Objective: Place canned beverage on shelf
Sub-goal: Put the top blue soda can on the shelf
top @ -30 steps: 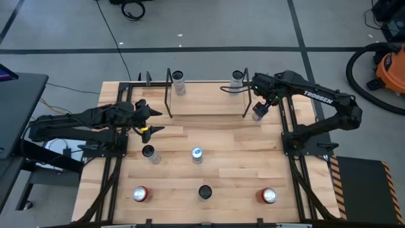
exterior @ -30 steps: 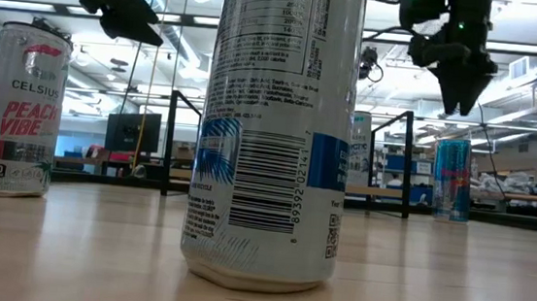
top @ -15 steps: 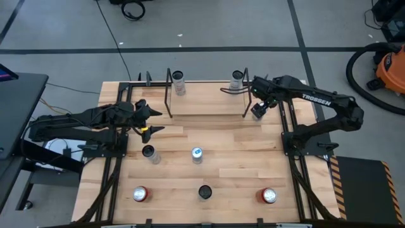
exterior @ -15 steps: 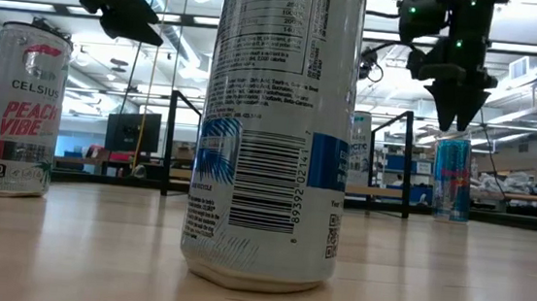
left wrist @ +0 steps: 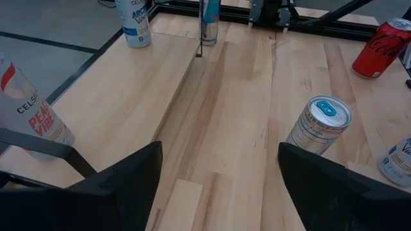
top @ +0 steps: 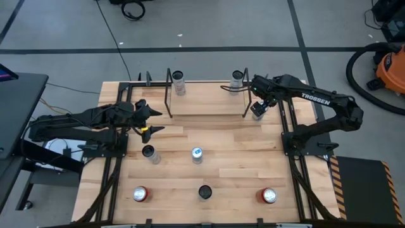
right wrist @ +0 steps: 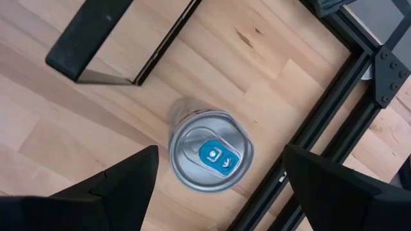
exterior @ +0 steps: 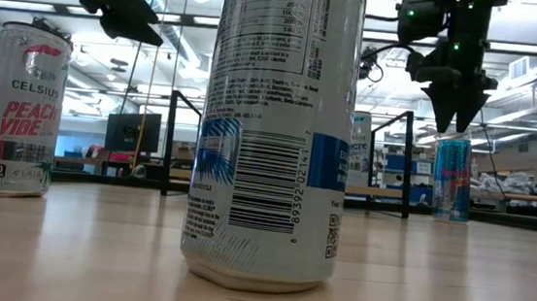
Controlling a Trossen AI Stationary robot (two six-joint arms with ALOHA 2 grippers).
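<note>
Target is the silver-and-blue canned beverage with a blue pull tab (right wrist: 210, 156), standing upright on the bare light-wood table (top: 221, 142) just outside the right-hand post of the shelf (top: 205, 101), the low light-wood board in a thin black rod frame at the far side of the table; in the low view the can (exterior: 451, 178) sits on the tabletop to the right of the frame, not on the board. Right gripper (top: 258, 109) hangs directly above that can, pointing down, fingers (right wrist: 115, 186) spread wide, one on each side of the can top in the right wrist view, not touching it; low view shows the tips (exterior: 455, 113) just above the can's rim with a gap. Black table rail (right wrist: 321, 122) runs just beside the can. Two more tall silver cans stand at the far edge near the shelf's back corners, one left (top: 178, 81), one right (top: 237, 78). Left gripper (top: 149, 120) waits over the left side of the table, close to the shelf's left post, fingers (left wrist: 122, 183) apart and empty. Nearer the front: a blue-topped silver can (top: 197, 154) mid-table, a white Celsius can (top: 149, 152) to its left, a dark-topped can (top: 205, 191) at front centre, red cans at front left (top: 140, 194) and front right (top: 268, 196).
</note>
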